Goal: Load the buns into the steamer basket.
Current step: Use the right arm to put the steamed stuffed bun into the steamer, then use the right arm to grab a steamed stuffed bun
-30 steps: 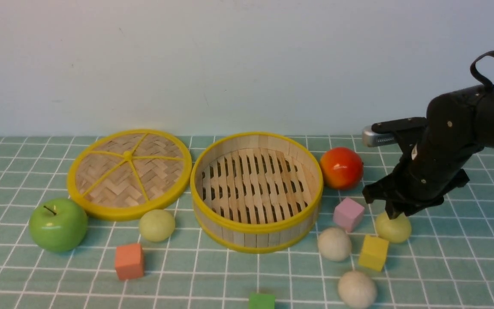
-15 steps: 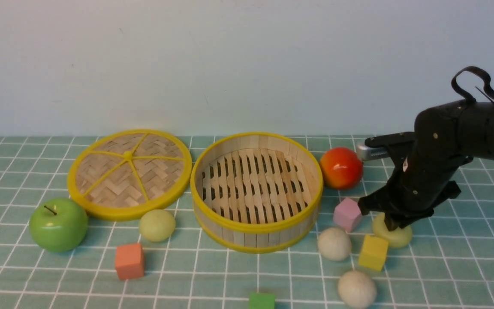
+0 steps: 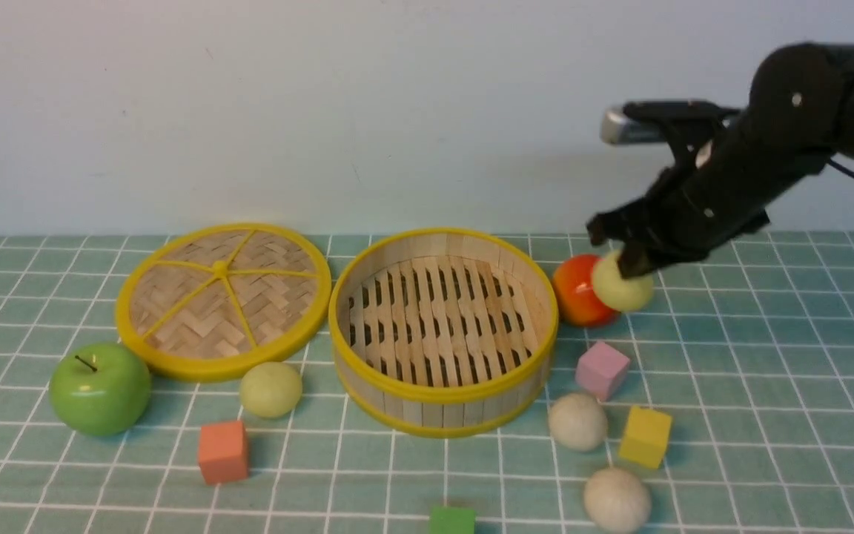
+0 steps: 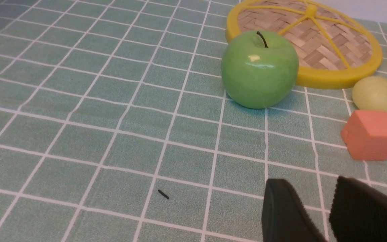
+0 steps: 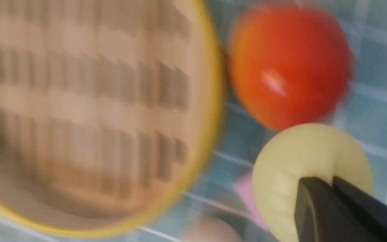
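Observation:
My right gripper (image 3: 624, 261) is shut on a pale yellow-green bun (image 3: 623, 285), pinching its top, and holds it in the air just right of the steamer basket (image 3: 427, 394). The wrist view shows the pinched bun (image 5: 297, 158) with the fingertips (image 5: 317, 201) pressed into it, beside the basket's rim (image 5: 210, 101). The basket is empty. A second yellow-green bun (image 3: 270, 389) lies left of the basket. Two off-white buns (image 3: 577, 421) (image 3: 617, 499) lie on the table at its front right. My left gripper (image 4: 314, 201) is open over bare tiles, holding nothing.
A red apple (image 3: 577, 293) sits behind the held bun. The flat woven lid (image 3: 223, 300) and a green apple (image 3: 99, 387) are on the left. Pink (image 3: 602, 369), yellow (image 3: 645, 436), orange (image 3: 222, 450) and green (image 3: 451, 521) cubes lie scattered in front.
My right gripper closed on the yellow-green bun beside the yellow cube, then lifted it up and leftward toward the basket. Nothing else moved.

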{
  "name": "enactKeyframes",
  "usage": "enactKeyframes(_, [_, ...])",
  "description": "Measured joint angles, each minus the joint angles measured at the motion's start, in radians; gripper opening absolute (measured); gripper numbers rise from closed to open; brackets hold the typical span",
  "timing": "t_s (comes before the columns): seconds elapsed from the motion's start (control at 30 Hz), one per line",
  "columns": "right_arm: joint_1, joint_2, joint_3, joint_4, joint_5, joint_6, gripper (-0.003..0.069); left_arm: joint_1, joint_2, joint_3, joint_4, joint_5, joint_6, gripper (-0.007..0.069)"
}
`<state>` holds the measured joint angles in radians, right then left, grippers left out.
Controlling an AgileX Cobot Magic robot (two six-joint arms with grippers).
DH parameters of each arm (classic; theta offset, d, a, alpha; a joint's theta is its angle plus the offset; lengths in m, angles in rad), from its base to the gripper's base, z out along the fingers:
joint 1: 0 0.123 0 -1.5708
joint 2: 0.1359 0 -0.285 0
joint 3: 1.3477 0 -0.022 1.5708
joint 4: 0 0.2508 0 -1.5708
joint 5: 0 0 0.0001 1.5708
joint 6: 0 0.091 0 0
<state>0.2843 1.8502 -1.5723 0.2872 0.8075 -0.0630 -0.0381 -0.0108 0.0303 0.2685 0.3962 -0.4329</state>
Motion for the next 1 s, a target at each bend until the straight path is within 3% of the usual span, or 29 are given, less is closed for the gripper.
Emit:
enactKeyframes(0.17, [0.08,0.083,-0.027,0.158,-0.14,-0.154,0.0003,0.0,0.0,0.0,0.0,0.0,0.0,0.0238])
enactKeyframes(0.4, [0.097,0.236,-0.027,0.172,-0.225,-0.182,0.0024,0.0,0.0,0.0,0.0,0.0,0.0,0.0238])
enactKeyframes(0.57, [0.096,0.245,-0.027,0.167,-0.24,-0.152,0.0138,0.0,0.0,0.0,0.0,0.0,0.0,0.0238])
enactKeyframes(0.77, [0.096,0.123,-0.027,0.114,-0.083,-0.152,0.0329,0.0,0.0,0.0,0.0,0.0,0.0,0.0238])
enactKeyframes(1.0, [0.096,0.015,-0.003,0.017,0.156,-0.036,0.0347,0.0,0.0,0.0,0.0,0.0,0.0,0.0238])
